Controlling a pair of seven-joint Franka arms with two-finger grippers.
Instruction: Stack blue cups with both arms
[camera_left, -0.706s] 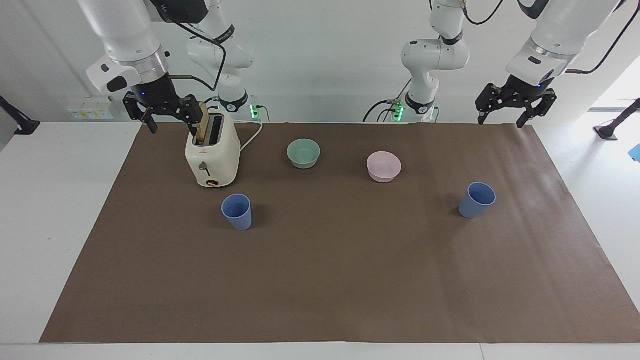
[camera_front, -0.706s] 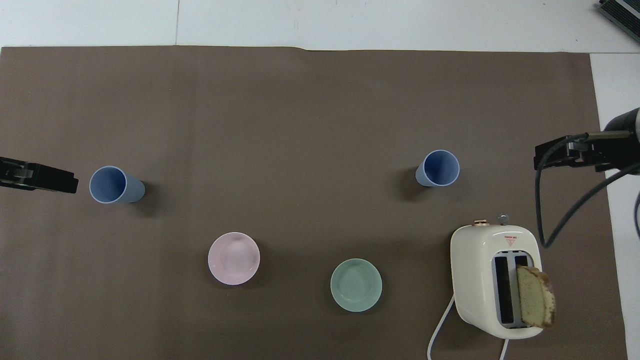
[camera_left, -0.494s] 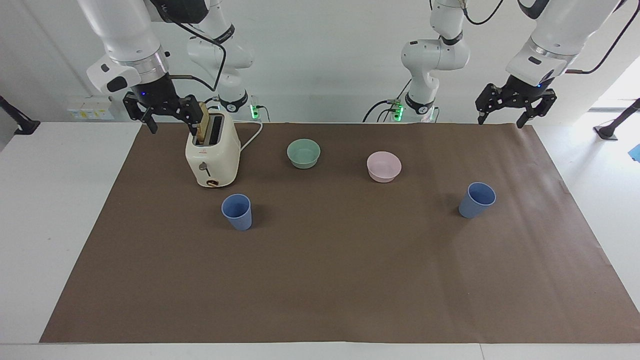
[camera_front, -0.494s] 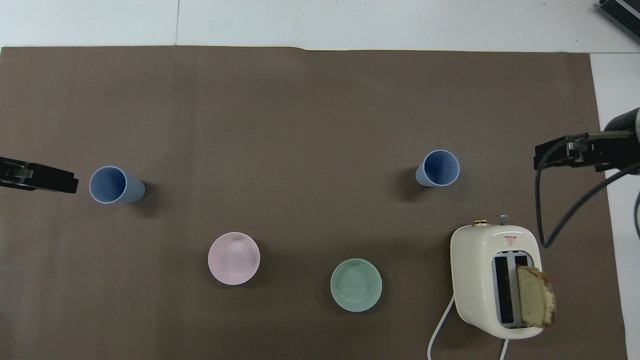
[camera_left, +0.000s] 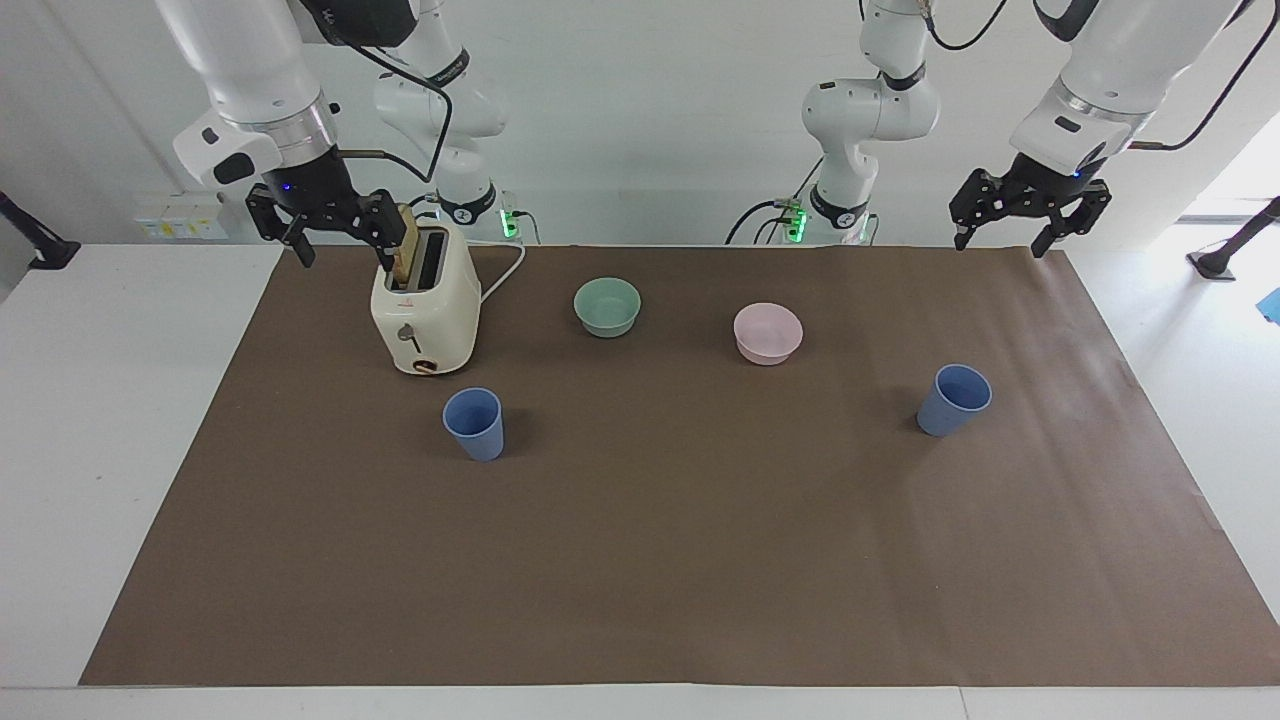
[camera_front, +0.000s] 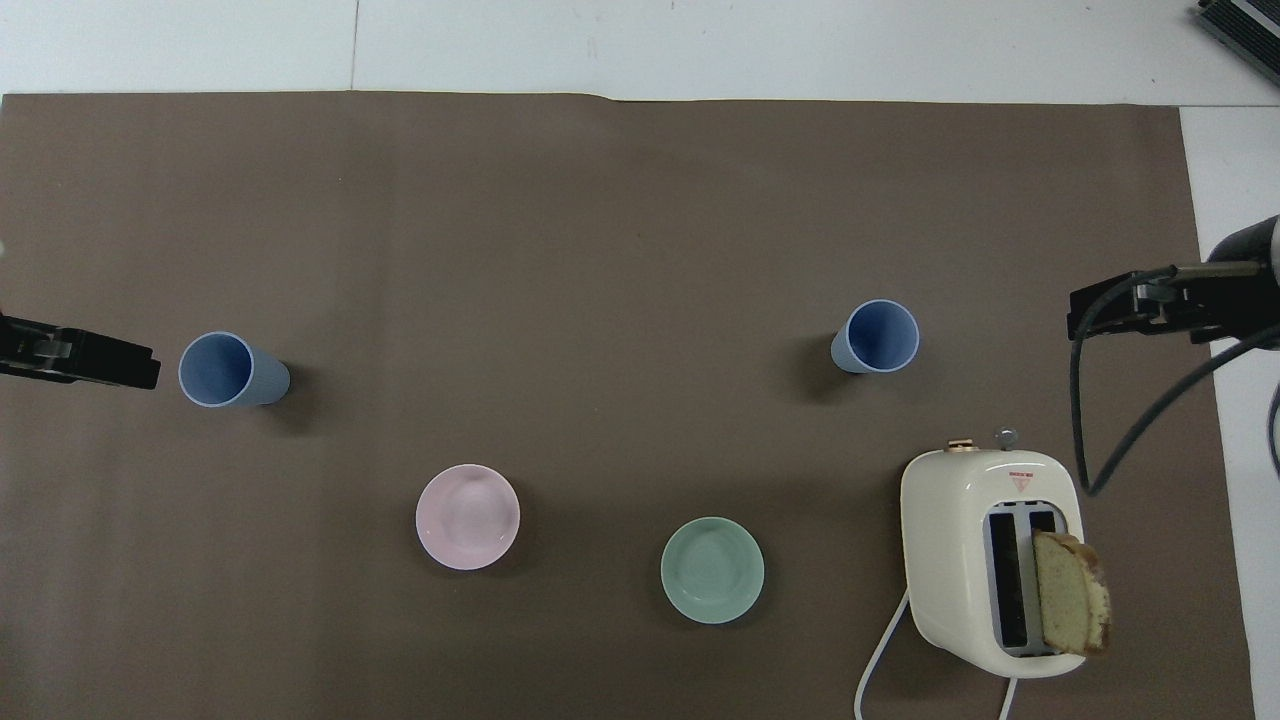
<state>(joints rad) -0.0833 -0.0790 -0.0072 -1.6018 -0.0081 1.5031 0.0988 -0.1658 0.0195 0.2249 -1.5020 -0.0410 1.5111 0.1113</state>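
Almost nothing has shifted: the left claw (camera_left: 1020, 222), spread and empty, still hangs over its bench (camera_left: 120, 420) end, the right claw (camera_left: 330, 230) waits spread beside the toaster (camera_left: 425, 310), and both blue cups (camera_left: 474, 423) (camera_left: 955, 399) stand unstacked, well apart.

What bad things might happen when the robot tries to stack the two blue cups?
1. The right end effector hangs open right by the toaster with its bread slice; heading for the blue cup near the toaster, it might bump them.
2. The other blue cup stands well apart, toward the left arm's end, below the open left end effector. Both cups are light and tapered, so a clumsy grab could tip one.
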